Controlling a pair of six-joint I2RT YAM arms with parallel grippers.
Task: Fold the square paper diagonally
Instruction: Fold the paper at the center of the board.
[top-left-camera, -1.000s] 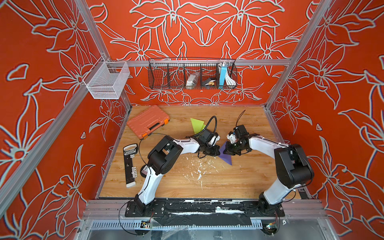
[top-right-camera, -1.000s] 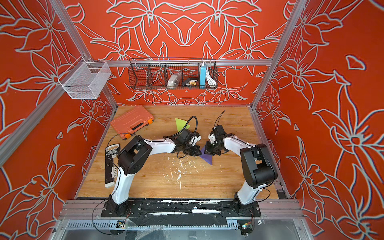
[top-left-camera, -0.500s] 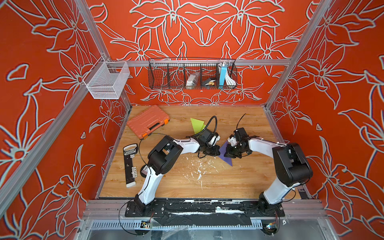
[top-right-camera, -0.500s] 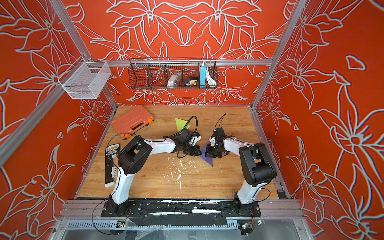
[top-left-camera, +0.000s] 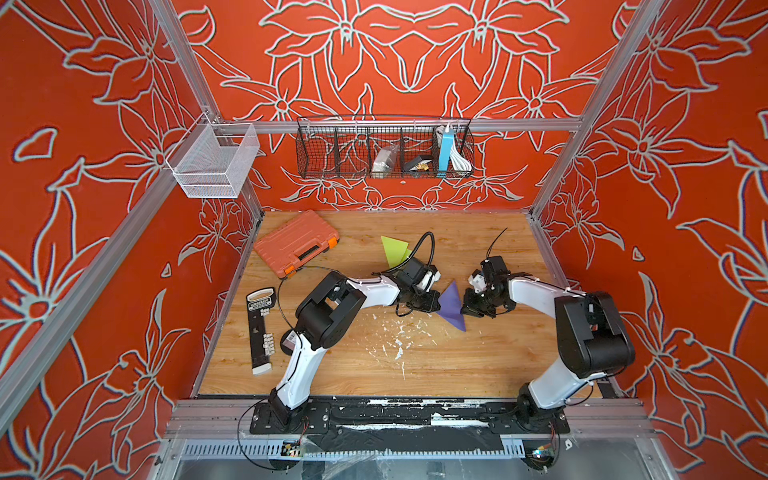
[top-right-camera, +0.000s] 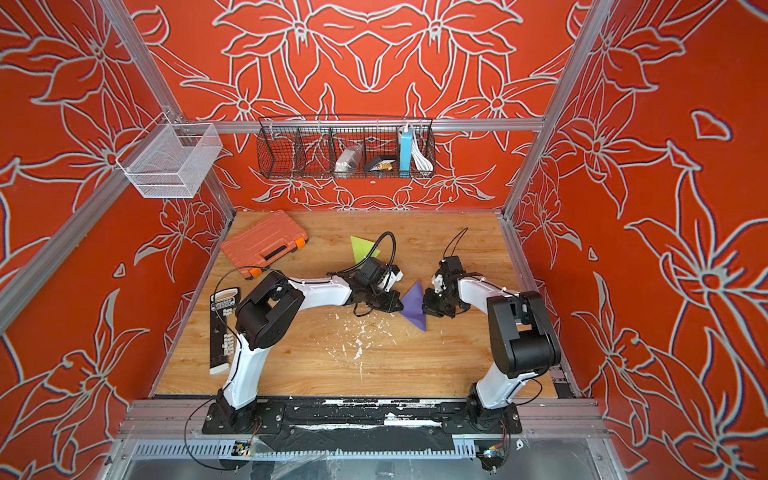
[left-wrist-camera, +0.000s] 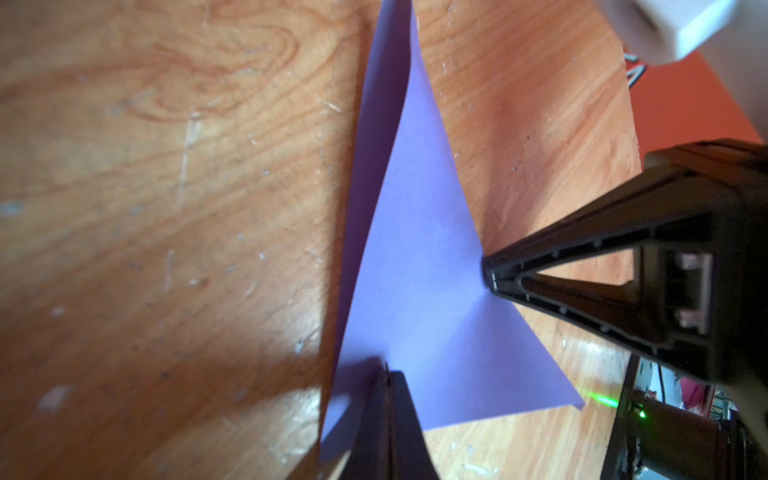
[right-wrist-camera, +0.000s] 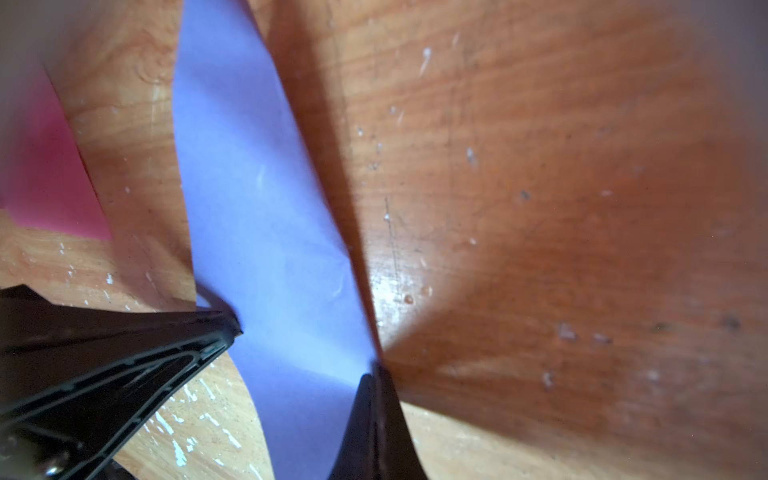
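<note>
The purple paper (top-left-camera: 452, 305) (top-right-camera: 413, 305) lies on the wooden table as a folded triangle between my two grippers. My left gripper (top-left-camera: 435, 301) (left-wrist-camera: 388, 374) is shut, and its tip rests on top of the paper (left-wrist-camera: 424, 249) near the open corner. My right gripper (top-left-camera: 466, 305) (right-wrist-camera: 374, 374) is also shut. Its tip touches the opposite edge of the paper (right-wrist-camera: 257, 208). In each wrist view the other arm's closed tip meets the sheet from the far side. I cannot see any part of the sheet caught between either pair of jaws.
A green folded paper triangle (top-left-camera: 395, 249) lies behind the left wrist. An orange tool case (top-left-camera: 297, 243) sits at the back left, and a black strip with white keys (top-left-camera: 259, 328) lies along the left edge. White flecks (top-left-camera: 399, 336) are scattered in front of the paper.
My right gripper has drawn back to the right off the purple paper, so more of the triangle shows. The left gripper has hardly moved.
</note>
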